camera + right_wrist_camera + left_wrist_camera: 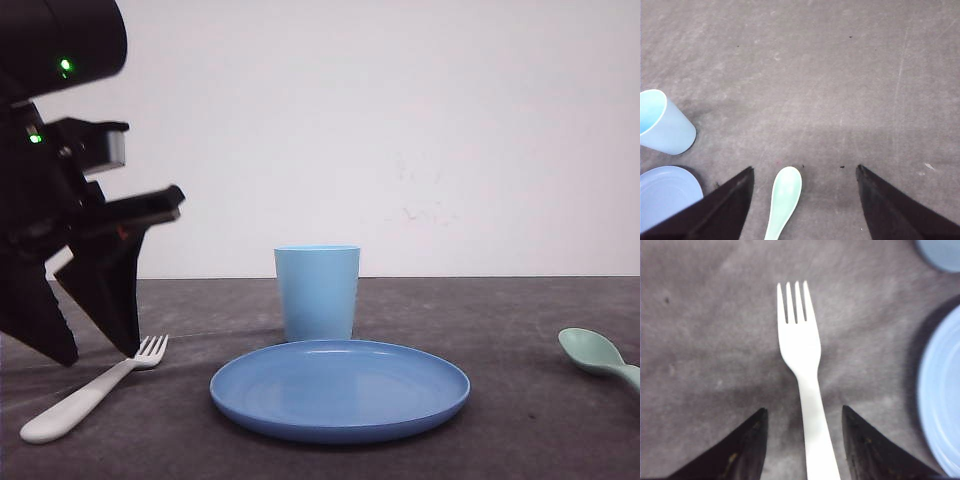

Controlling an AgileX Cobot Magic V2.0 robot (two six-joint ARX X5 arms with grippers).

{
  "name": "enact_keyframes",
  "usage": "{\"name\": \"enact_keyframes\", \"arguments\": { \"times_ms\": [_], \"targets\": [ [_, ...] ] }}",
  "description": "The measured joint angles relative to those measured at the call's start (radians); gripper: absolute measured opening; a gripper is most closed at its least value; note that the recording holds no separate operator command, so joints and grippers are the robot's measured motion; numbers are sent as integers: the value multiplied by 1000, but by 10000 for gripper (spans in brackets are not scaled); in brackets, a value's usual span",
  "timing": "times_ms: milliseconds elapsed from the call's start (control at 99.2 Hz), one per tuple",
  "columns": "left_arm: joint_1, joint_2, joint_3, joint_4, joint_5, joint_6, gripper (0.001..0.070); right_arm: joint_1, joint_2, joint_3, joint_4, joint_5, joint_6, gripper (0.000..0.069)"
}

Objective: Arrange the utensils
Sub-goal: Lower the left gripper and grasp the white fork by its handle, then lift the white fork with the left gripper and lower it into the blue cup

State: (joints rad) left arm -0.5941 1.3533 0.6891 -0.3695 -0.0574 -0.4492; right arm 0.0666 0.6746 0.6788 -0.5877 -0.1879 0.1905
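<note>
- The left end effector [802, 440] hangs low over the tabletop [500, 420] at the left of the front view, its two dark fingers spread apart and holding nothing
- In the left wrist view the white fork [800, 370] lies flat with its handle running between those spread fingers, touching neither, tines pointing toward the top of the frame
- In the front view the fork [85, 395] sits at the lower left, just left of the blue plate [340, 388]
- The right end effector [805, 200] is also open and empty, its fingers set wide at the bottom of its wrist view
- The mint-green spoon [784, 200] lies between those fingers, nearer one of them, bowl facing up; in the front view it sits at the far right edge [600, 358]
- A light blue cup [317, 292] stands upright behind the plate at frame centre
- Judgement: the task looks barely begun; both utensils lie on the tabletop, ungrasped, with each arm poised above one; gripping and placing both remains
</note>
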Motion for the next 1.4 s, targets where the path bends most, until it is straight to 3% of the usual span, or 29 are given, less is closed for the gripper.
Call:
{"name": "enact_keyframes", "arguments": {
  "times_ms": [272,524,766,1210,1401],
  "targets": [
    [-13,59,3,47,-15,-27,263,0,0,0,0,0,0,404],
    [-27,69,5,74,-15,-71,95,0,0,0,0,0,0,404],
    [-27,71,5,74,-15,-106,43,0,0,0,0,0,0,404],
    [-27,59,56,55,-12,-116,39,0,0,0,0,0,0,404],
    [-41,-27,102,136,-69,-89,39,0,0,0,0,0,0,404]
  ]
}}
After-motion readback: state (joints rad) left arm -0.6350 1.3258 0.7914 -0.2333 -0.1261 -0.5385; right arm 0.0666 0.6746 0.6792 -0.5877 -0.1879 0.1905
